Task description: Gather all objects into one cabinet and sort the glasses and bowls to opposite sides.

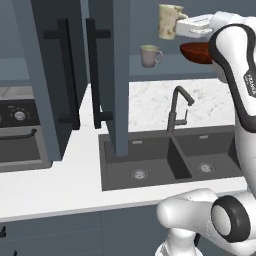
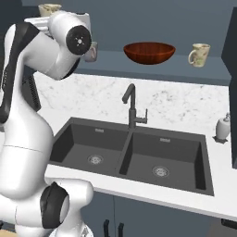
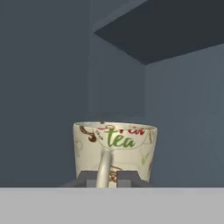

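1. Slate-blue doors of the cabinet (image 1: 60, 75) are seen swung open at the left of the left base view, their black bar handles (image 1: 95, 70) facing each other; a stove (image 1: 20, 135) is seen below them in this view.
2. To the right of the doors, a small grey-beige mug (image 1: 150, 55) is seen standing upright on the cabinet floor in the left base view; in the right base view it is largely hidden behind the arm.
3. Above and just right of it, a cream patterned mug (image 1: 169, 21) is held in the air by the gripper (image 1: 182, 26), well above the cabinet floor. In the hand view, the jaws are shown closed narrowly on the handle (image 3: 104, 168) of this mug (image 3: 114, 151), and green lettering reading "tea" is seen on its outside, just below the rim.
4. The red-brown bowl (image 2: 149, 52) is shown whole and upright on the cabinet floor in the right base view; in the left base view only its left part (image 1: 195, 53) is seen beside the arm.
5. Further right, a second patterned mug (image 2: 199, 54) is seen on the cabinet floor in the right base view, apart from the bowl.
6. Below, a dark double sink (image 2: 134, 157) with a black faucet (image 2: 132, 109) is shown in both base views; a white soap dispenser (image 2: 223, 128) is seen at the far right on the counter in the right base view.
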Controlling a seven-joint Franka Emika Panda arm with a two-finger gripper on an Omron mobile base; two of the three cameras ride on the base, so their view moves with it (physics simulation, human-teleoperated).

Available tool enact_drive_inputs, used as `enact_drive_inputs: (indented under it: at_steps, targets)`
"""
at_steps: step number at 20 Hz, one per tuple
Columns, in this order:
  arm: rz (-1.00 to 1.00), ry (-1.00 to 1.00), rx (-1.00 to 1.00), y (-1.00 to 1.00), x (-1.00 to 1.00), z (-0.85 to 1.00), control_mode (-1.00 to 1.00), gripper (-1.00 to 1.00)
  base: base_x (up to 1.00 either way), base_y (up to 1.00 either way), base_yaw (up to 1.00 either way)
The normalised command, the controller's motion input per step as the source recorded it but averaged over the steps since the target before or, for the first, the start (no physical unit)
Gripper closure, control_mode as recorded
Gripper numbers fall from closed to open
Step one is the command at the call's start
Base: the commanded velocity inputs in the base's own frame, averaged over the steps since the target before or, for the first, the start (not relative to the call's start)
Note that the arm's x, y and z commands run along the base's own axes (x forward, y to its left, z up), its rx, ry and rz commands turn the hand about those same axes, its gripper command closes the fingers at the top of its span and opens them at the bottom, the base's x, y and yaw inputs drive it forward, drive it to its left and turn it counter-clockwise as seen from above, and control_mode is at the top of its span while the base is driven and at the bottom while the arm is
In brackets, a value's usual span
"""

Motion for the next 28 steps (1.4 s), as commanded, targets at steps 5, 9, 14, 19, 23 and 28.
enact_drive_inputs:
  at_steps: [5, 9, 14, 19, 23, 28]
  targets:
    - [0.00, 0.01, -0.37, 0.11, -0.10, 0.03, -1.00, 1.00, 0.00, 0.00, 0.00]
    - [-0.04, 0.06, -0.07, 0.52, -0.03, -0.07, -1.00, 1.00, 0.00, 0.00, 0.00]
    - [-0.09, 0.05, 0.00, 0.17, 0.04, -0.43, -1.00, 1.00, 0.00, 0.00, 0.00]
    - [-0.09, 0.01, 0.05, 0.00, 0.23, -0.63, -1.00, 1.00, 0.00, 0.00, 0.00]
    - [-0.06, 0.00, 0.15, 0.13, 0.20, -0.61, -1.00, 1.00, 0.00, 0.00, 0.00]
    - [-0.07, 0.00, 0.36, 0.37, 0.41, -0.55, -1.00, 1.00, 0.00, 0.00, 0.00]
